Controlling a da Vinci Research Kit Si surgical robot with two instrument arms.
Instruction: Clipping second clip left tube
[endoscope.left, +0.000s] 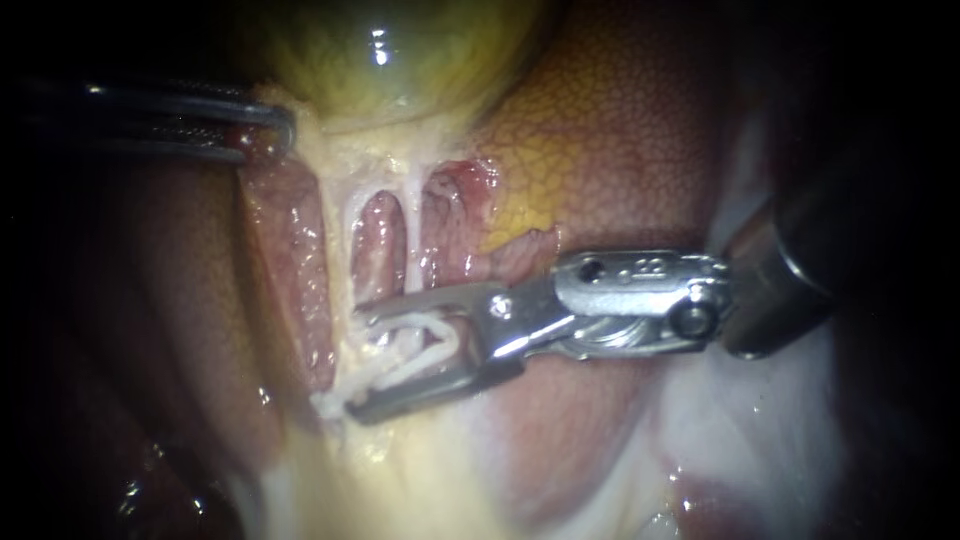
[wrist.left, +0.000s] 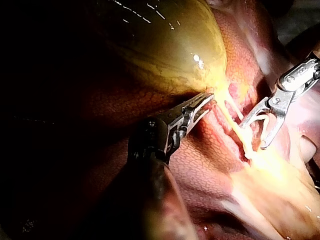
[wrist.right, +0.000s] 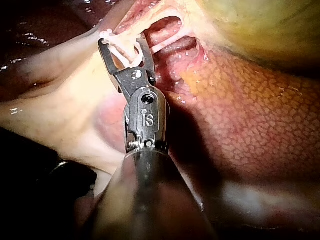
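Note:
The yellow-green gallbladder (endoscope.left: 390, 60) lies at the top, and two pale tubes run down from it: the left tube (endoscope.left: 335, 230) and the thinner right tube (endoscope.left: 412, 225). My right instrument (endoscope.left: 360, 363) comes in from the right. Its jaws stand wide apart and carry a white clip (endoscope.left: 425, 345) between them, with their tips at the lower part of the left tube. The right wrist view shows the same instrument (wrist.right: 123, 41) and clip (wrist.right: 122, 52). My left instrument (endoscope.left: 275, 130) is shut on tissue at the gallbladder's neck, and it holds the same tissue in the left wrist view (wrist.left: 205, 100).
Mottled red-brown liver (endoscope.left: 620, 130) lies to the right of the tubes and under them. Pale yellow fatty tissue (endoscope.left: 400, 480) spreads below the jaws. A small white lump (endoscope.left: 325, 403) sits by the lower jaw's tip, and it is the end of the clip.

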